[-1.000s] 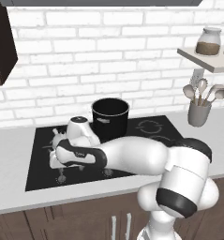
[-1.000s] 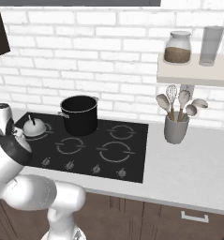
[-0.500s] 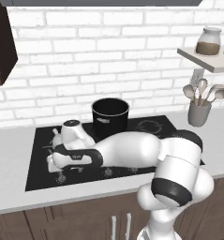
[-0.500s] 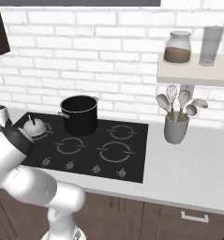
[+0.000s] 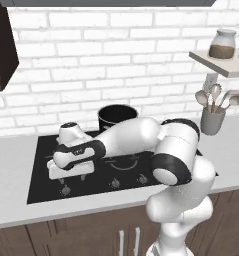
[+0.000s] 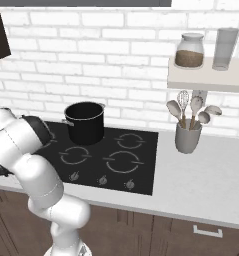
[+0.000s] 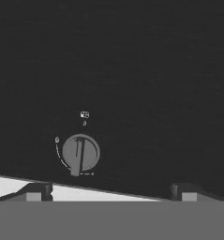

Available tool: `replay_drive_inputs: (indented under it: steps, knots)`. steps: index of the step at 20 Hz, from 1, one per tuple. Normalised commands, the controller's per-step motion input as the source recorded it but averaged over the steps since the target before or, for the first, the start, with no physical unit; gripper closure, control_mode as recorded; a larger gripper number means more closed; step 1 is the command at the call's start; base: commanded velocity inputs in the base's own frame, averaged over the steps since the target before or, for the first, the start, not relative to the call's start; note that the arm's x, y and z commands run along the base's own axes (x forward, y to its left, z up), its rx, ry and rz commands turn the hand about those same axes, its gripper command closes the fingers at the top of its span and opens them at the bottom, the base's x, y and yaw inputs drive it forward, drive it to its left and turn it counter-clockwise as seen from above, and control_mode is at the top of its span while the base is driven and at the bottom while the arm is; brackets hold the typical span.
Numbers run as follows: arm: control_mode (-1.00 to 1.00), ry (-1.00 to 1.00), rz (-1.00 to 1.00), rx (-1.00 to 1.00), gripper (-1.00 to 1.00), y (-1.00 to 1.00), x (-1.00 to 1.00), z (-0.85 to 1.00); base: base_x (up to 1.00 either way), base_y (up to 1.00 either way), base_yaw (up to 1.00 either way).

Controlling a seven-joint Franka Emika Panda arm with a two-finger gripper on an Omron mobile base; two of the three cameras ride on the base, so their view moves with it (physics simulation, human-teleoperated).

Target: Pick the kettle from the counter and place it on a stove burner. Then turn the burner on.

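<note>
The white kettle (image 5: 71, 133) with its dark top stands at the back left of the black cooktop (image 5: 41, 192), just behind my hand. The ring under it is hidden. My gripper (image 5: 71, 177) points down over the cooktop's front left, open and empty. In the hand view the gripper (image 7: 111, 192) is spread wide, and a round grey knob (image 7: 80, 153) lies on the black glass just ahead of the left fingertip (image 7: 37, 191). The largest stove burner (image 6: 123, 162) ring is bare at the front right. The pale counter (image 6: 206, 175) surrounds the cooktop.
A tall black pot (image 6: 85, 121) stands on the back middle ring. Four knobs (image 6: 102, 180) line the cooktop's front edge. A grey utensil cup (image 6: 188, 137) sits on the counter to the right, under a shelf (image 6: 206, 80) with jars. A brick wall closes the back.
My arm has swung further left and the hand has risen a little over the cooktop's front left knob. In the right base view the arm now covers the kettle. The jaws have stayed open.
</note>
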Motion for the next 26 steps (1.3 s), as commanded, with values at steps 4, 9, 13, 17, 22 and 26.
replay_drive_inputs:
  steps: [4,9,13,17,22,26]
  knots:
    - [-1.00,0.00,0.00,0.00,-1.00,0.00,0.02,-0.28,0.00,0.00,0.00]
    - [-1.00,0.00,0.00,0.00,-1.00,0.00,0.00,-0.37,0.00,0.00,0.00]
    - [-1.00,0.00,0.00,0.00,-1.00,0.00,-0.01,-0.30,0.00,0.00,0.00]
    - [-1.00,0.00,0.00,0.00,-1.00,0.00,-0.03,-0.16,0.00,0.00,0.00]
    - [-1.00,0.02,-0.03,0.00,-1.00,0.00,-0.06,0.00,0.00,0.00,0.00]
    - [-1.00,0.05,-0.12,0.00,-1.00,0.01,0.00,0.00,0.00,0.00,0.00]
